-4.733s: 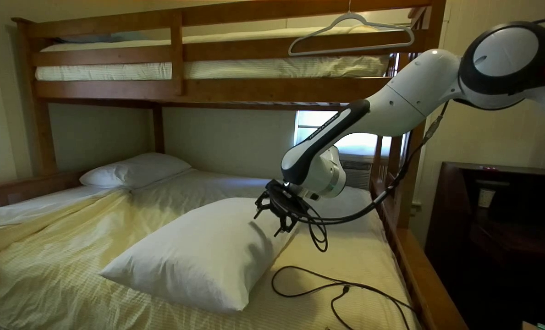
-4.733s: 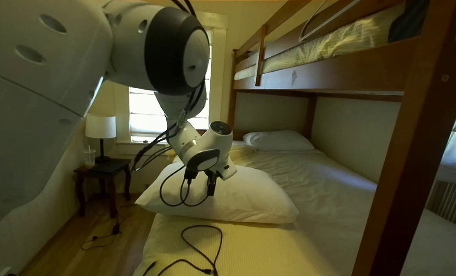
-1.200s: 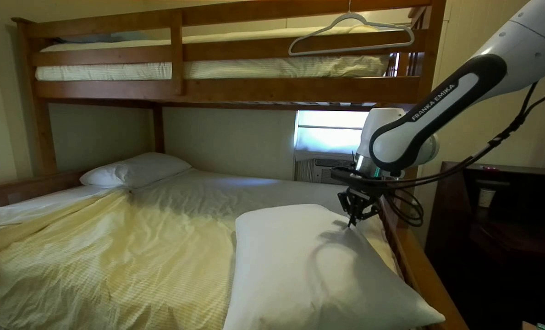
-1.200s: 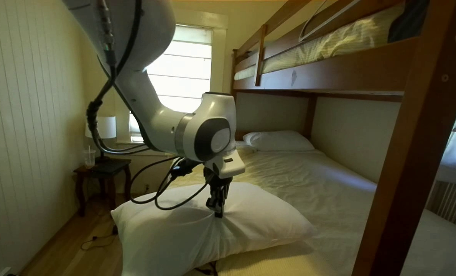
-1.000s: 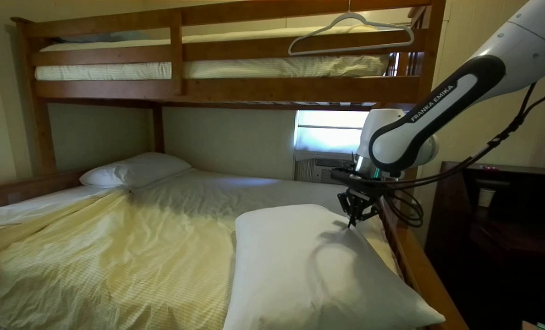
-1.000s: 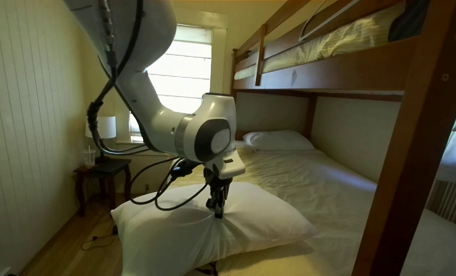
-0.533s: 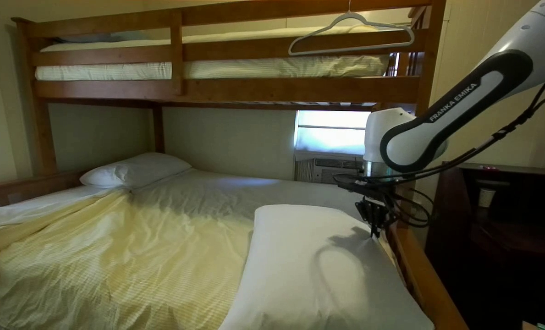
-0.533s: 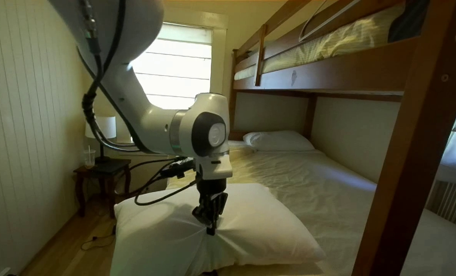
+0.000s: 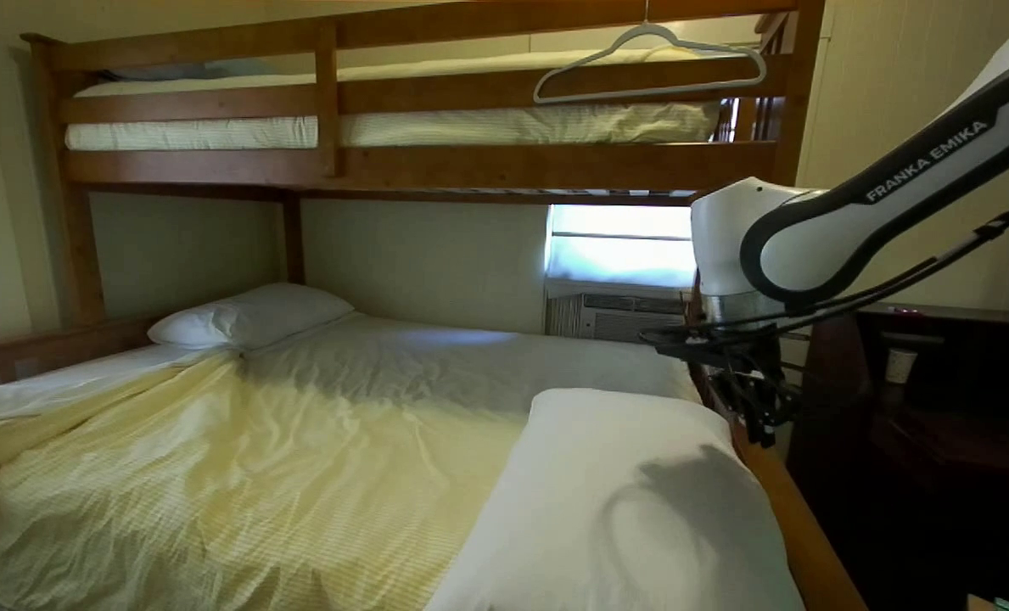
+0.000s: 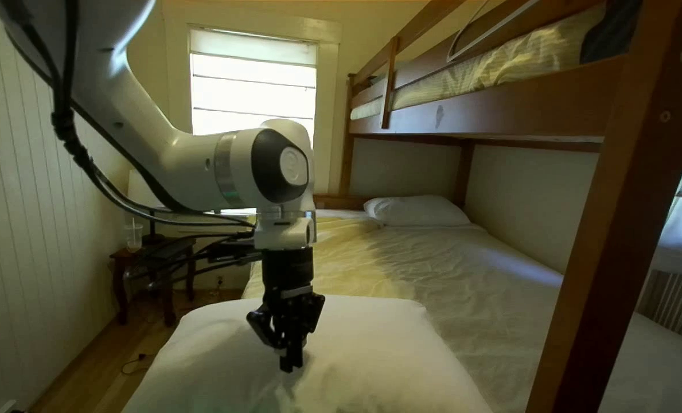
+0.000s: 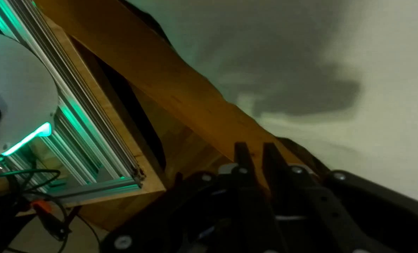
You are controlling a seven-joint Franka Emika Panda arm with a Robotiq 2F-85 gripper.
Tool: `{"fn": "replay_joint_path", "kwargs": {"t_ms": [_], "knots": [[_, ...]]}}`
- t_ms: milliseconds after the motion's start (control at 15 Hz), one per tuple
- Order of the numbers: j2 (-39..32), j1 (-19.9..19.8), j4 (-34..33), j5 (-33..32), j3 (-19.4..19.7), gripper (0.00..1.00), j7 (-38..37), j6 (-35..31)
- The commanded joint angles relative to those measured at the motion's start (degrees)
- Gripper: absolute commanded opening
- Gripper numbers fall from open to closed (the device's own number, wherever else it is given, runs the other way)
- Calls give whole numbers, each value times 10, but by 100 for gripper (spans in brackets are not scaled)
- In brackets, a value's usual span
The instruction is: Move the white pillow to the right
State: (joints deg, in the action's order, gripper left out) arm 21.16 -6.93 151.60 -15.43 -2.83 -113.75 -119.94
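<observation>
Plump and smooth-covered, its visible corners rounded, the white pillow [image 9: 631,509] lies beside the orange-brown wooden rail [image 11: 159,73] on a crinkled yellow bedspread [image 9: 300,475]. Near the pillow's edge, the black fingers [image 11: 242,154] stand a narrow gap apart, with nothing held between. Farther off, a flatter white pillow [image 9: 275,314] rests near a plain pale wall [image 9: 423,263].

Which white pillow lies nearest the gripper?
The large plump pillow, just beside the gripper; the smaller pillow lies at the opposite end of the bed.

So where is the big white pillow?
In an exterior view, the big white pillow lies at lower right, along the lower wooden bed rail, with the gripper near the pillow's right edge.
</observation>
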Motion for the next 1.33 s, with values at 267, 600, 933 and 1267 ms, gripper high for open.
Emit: {"fn": "replay_joint_path", "kwargs": {"t_ms": [267, 600, 933, 1267], "knots": [[95, 22, -64, -33, -13, 76, 150, 4], [159, 58, -87, 9, -10, 100, 292, -13], [173, 38, -96, 41, -27, 100, 373, -30], [189, 37, -96, 57, -18, 100, 419, -39]]}}
